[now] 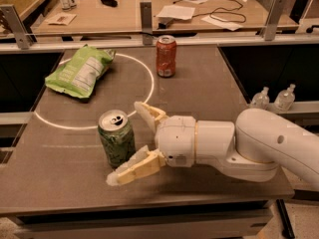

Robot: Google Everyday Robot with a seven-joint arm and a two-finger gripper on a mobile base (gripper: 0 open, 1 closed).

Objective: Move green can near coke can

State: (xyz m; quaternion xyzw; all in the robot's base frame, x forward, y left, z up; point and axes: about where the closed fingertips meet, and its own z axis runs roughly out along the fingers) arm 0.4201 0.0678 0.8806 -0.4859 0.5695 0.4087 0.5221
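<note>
**A:** Where's the green can (116,138)?

**B:** It's upright near the front of the table (209,98), by the white ring (151,86). The coke can (166,56) stands well apart, at its 1 o'clock.

**A:** And the gripper (128,143)?

**B:** It's spread wide and holding nothing. It reaches in from 3 o'clock with the arm low and level. One finger is at the can's 1 o'clock, the other near its 6.

**A:** Advice?

**B:** I'd push in until the can sits centred, then close gently mid-body so it doesn't tip.
</note>
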